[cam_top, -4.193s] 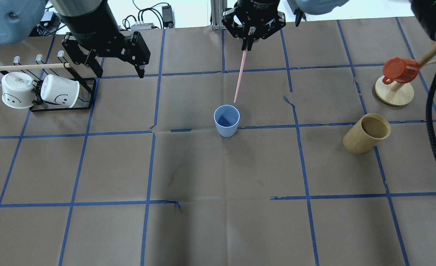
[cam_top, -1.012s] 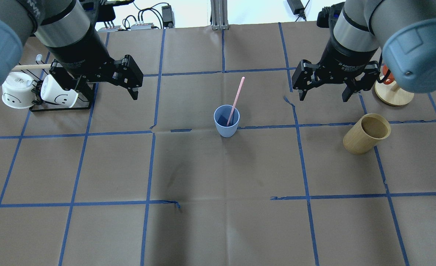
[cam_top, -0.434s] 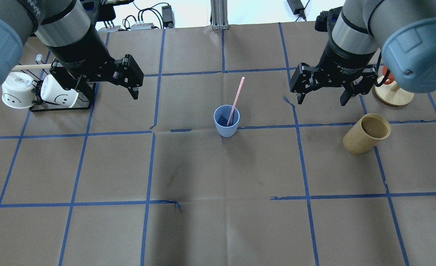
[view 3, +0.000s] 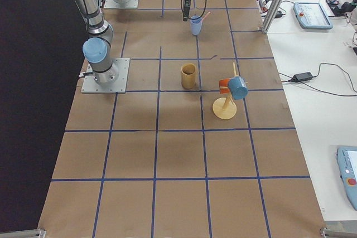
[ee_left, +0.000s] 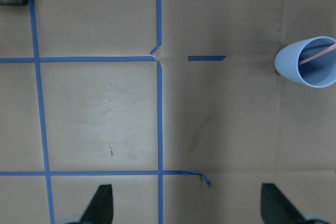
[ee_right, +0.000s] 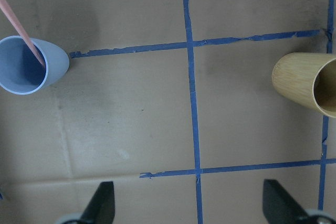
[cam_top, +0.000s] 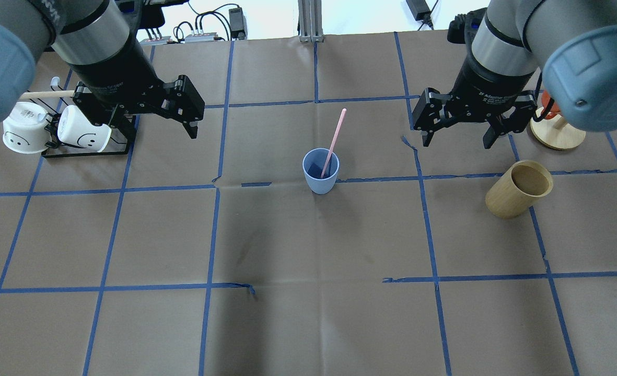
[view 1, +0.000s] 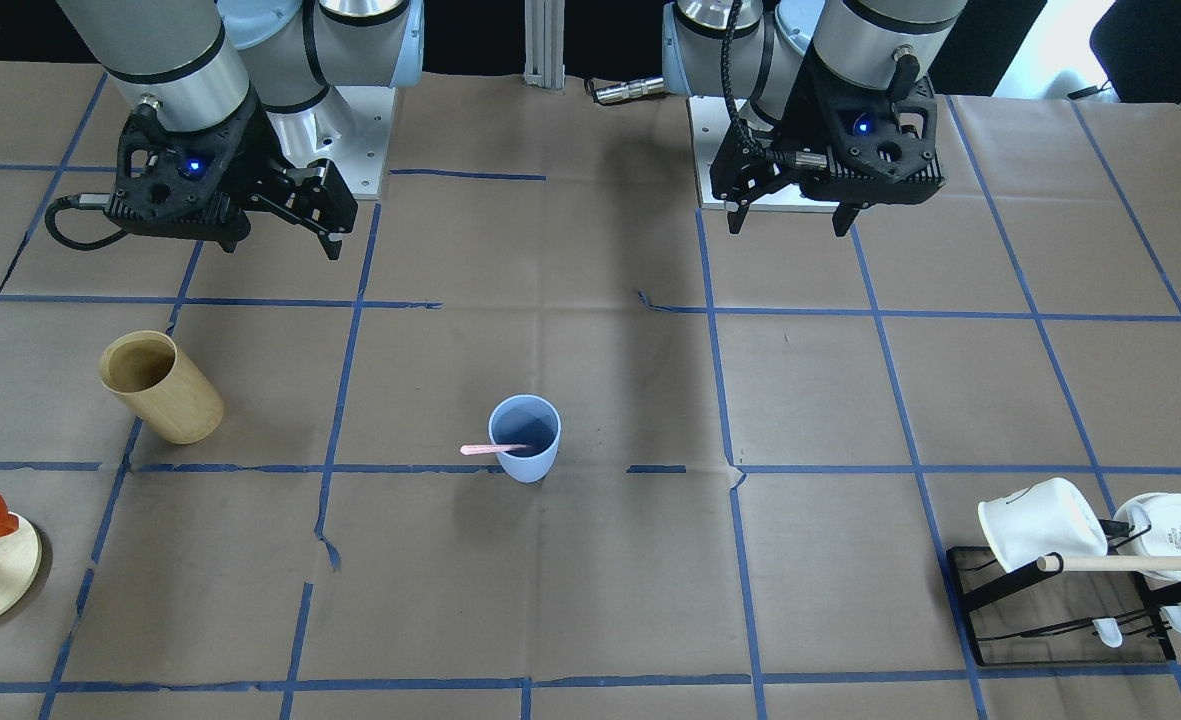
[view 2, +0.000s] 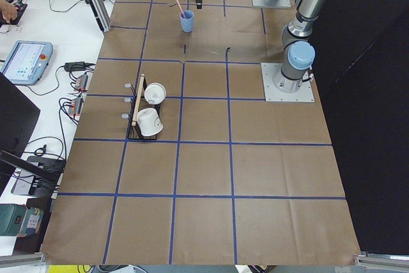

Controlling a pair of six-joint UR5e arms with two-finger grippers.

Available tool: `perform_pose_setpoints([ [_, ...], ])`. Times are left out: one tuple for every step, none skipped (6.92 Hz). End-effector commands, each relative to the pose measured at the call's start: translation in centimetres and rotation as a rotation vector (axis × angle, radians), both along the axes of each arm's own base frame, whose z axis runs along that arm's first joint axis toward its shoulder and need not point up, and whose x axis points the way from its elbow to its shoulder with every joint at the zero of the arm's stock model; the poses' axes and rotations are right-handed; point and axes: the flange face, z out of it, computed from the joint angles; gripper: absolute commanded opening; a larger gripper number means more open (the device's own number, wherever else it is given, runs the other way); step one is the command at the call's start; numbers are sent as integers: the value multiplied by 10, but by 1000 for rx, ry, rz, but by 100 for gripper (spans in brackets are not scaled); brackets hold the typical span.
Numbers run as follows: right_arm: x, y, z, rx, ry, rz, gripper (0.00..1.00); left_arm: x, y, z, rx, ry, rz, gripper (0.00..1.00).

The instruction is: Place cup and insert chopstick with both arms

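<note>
Swung away to the frame's upper right since earlier, my right claw (cam_top: 457,141) gapes empty, as does my left claw (cam_top: 159,128) upper left. The thin pink chopstick (cam_top: 335,137) leans inside the smooth, tapered pale-blue cup (cam_top: 320,171), upright mid-frame on the paper-covered worktop (cam_top: 308,313).

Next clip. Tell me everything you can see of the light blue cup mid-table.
The blue cup is a light blue tumbler with no handle, smooth and matte, plastic by the look, narrowing toward its base. It stands upright, mouth up, near the middle of the paper-covered table, by a blue tape line. A pink chopstick stands in it, leaning on the rim, upper part sticking out at a slant. Nothing else touches it: the left gripper and right gripper are both open and well clear.
</note>
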Motion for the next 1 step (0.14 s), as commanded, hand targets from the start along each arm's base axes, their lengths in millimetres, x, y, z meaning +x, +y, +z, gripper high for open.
perform_pose_setpoints([
  [0,-2,-2,3,4,-1,100,0,0,1,-5,-2,-2,100],
])
